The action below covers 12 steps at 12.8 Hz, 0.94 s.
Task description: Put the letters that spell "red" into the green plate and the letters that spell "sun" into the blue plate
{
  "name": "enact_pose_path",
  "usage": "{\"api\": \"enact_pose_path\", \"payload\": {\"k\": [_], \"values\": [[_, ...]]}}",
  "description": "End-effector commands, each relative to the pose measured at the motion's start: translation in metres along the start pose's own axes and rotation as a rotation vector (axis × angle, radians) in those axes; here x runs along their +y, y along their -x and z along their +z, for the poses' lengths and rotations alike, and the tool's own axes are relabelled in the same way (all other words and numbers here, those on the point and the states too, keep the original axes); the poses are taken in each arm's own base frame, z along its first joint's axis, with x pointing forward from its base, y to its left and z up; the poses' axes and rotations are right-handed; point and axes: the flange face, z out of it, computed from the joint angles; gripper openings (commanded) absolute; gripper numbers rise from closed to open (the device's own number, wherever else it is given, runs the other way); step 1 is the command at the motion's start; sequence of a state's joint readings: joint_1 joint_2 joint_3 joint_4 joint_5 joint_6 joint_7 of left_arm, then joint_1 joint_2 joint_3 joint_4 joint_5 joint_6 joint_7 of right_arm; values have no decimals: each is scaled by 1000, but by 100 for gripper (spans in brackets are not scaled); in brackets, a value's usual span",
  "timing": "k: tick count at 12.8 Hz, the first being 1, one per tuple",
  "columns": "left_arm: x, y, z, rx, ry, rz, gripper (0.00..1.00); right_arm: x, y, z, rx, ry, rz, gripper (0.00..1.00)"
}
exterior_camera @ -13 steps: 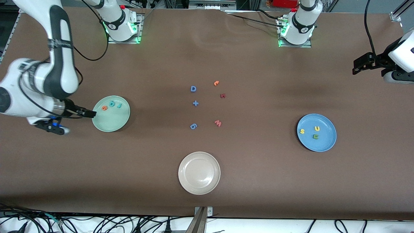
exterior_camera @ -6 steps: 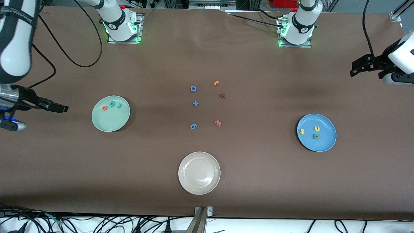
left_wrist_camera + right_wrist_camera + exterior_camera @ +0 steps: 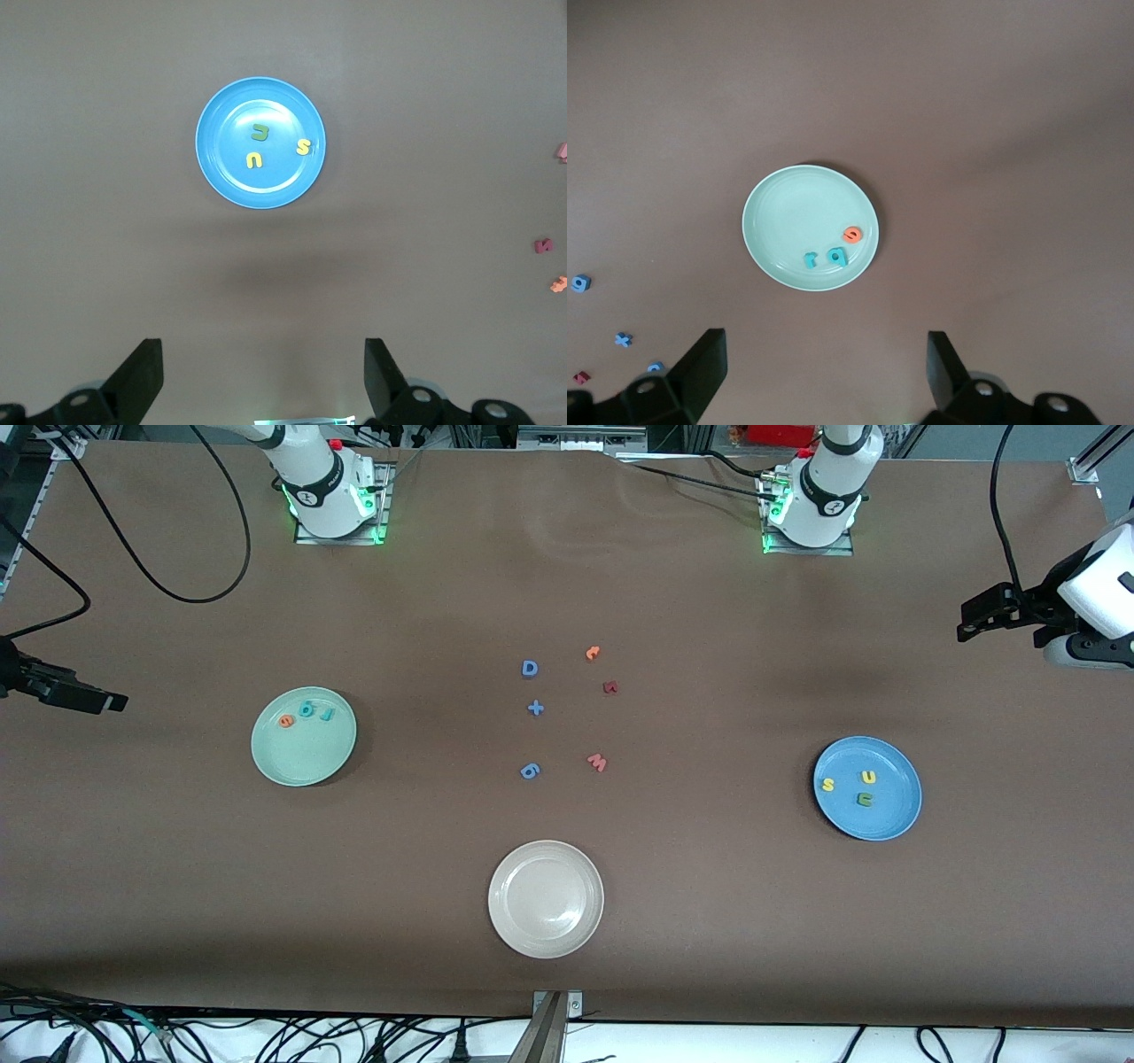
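Red letters (image 3: pixel 306 711) in green plate (image 3: pixel 304 766), sun letters (image 3: pixel 856 786) in blue plate (image 3: pixel 868 825), both grippers' fingers apart, well clear, empty.

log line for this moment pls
red letters in green plate | sun letters in blue plate | left gripper open | right gripper open

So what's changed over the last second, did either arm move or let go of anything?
The right gripper, open and empty, has pulled away from the green plate out to its end of the table. The left gripper, open too, edged slightly toward the middle. Nothing was grasped or dropped. Both plates, their letters and the loose letters stayed put.
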State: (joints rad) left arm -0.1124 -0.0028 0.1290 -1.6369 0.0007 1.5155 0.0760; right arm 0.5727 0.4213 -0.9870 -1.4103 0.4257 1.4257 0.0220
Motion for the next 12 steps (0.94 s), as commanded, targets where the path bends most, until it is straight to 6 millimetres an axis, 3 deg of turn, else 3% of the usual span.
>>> {"api": "enact_pose_path", "payload": {"k": [1,3,5,7,9,12], "values": [[1,-10,0,21,22,-5,100,11,6,-19,-10,-75,-41,100],[1,-10,0,21,24,-6,100,29,6,-24,-51,-154,-30,100],[0,-11,1,20,23,6,100,42,-1,-17,-89,-181,-23,100],[2,-12,0,21,23,9,100,42,-7,-29,-68,-189,-46,99],[5,-18,-10,44,18,15,100,37,-10,-24,-83,-164,-69,99],[6,-32,-12,53,11,15,100,22,7,-33,-83,-16,-151,99]]}}
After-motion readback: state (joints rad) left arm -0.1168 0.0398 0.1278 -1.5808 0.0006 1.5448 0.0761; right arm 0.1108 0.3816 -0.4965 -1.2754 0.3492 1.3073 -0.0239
